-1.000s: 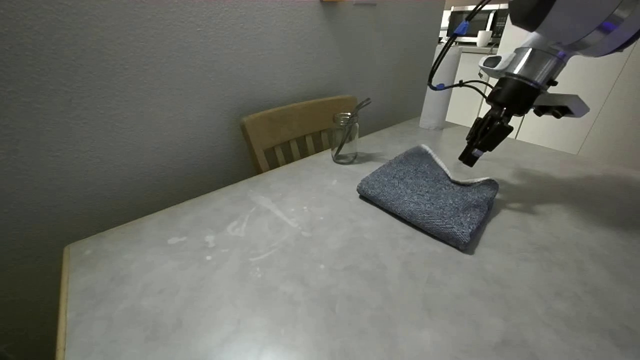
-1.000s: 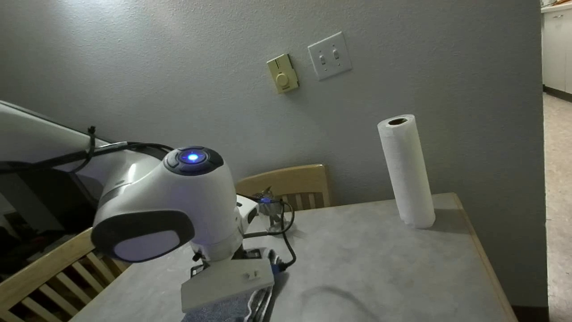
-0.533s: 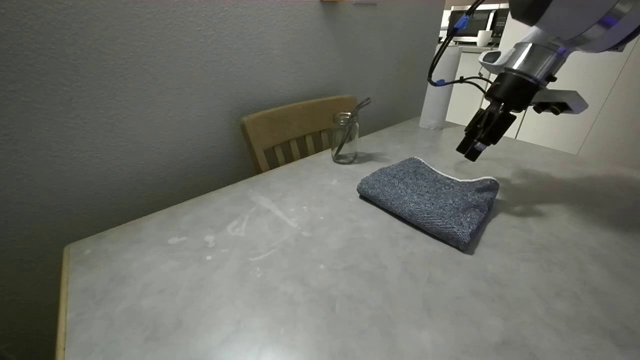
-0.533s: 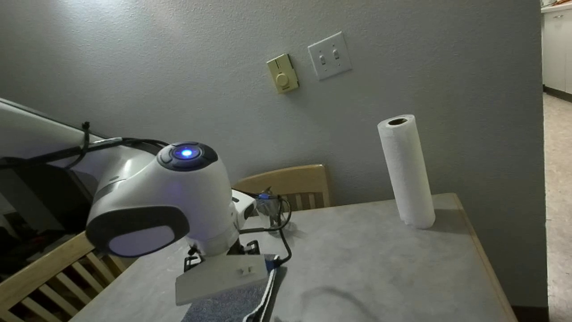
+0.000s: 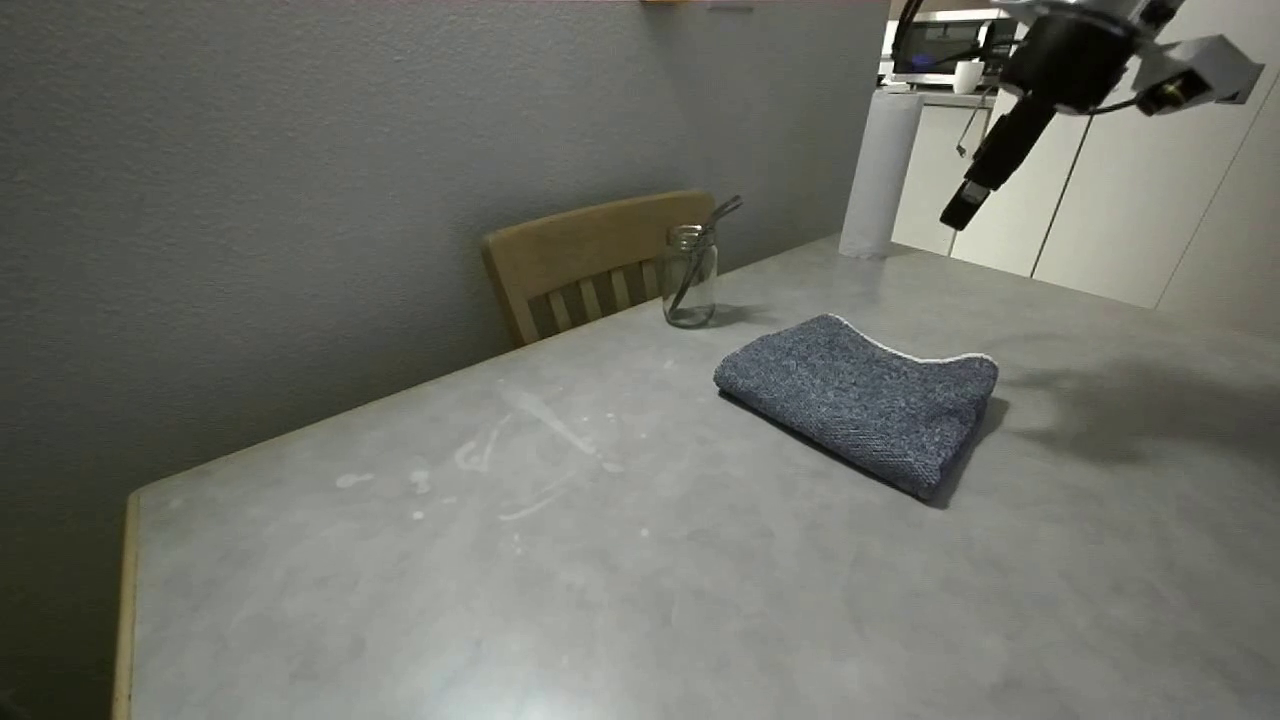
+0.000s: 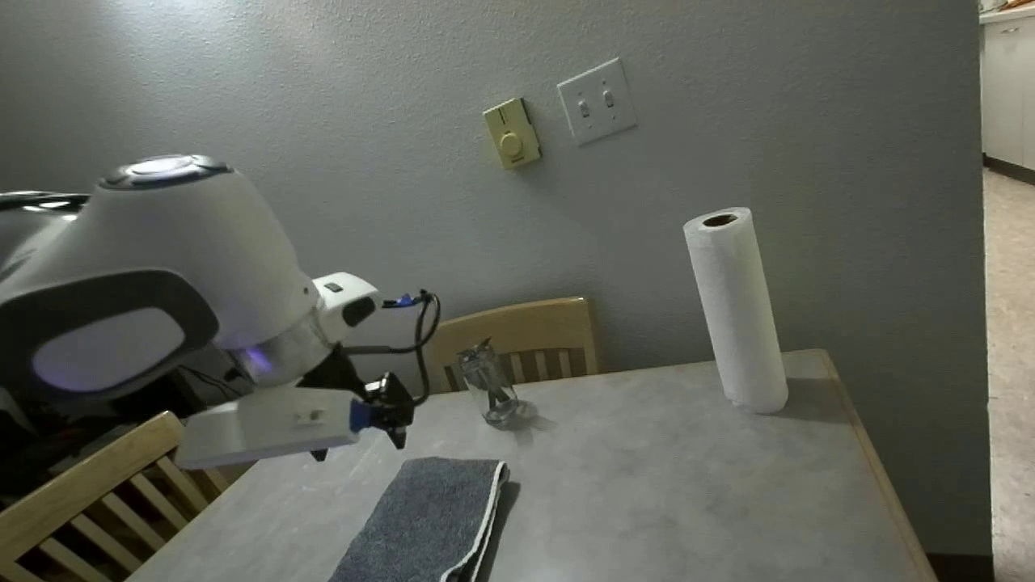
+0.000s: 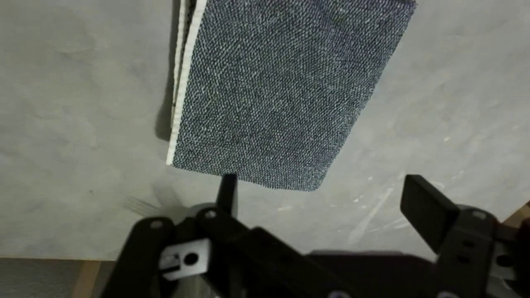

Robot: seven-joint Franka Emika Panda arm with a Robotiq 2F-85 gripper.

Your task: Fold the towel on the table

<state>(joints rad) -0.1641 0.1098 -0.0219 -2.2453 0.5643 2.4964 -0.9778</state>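
The blue-grey towel [image 5: 870,400] lies folded in layers on the pale grey table [image 5: 500,560], its white edges stacked along one side. Those stacked edges show at the right of the towel [image 6: 428,509] in an exterior view and at the left of the towel [image 7: 281,95] in the wrist view. Above the table, clear of the cloth, hangs my gripper [image 5: 965,205]. In the wrist view the gripper [image 7: 321,179] is wide open, its fingertips far apart and holding nothing. Both fingers point down beside the towel's left end where the gripper [image 6: 358,447] appears in an exterior view.
A glass jar [image 5: 690,280] with straw-like sticks stands near the table's wall-side edge. Farther along is a paper towel roll [image 6: 736,311], upright by the corner. A wooden chair [image 5: 600,245] is against the wall side; another chair [image 6: 105,501] stands at lower left.
The towel's raised white-edged corner has dropped and lies lower. My gripper has lifted and drawn back from the towel, uncovering more of it and the jar.
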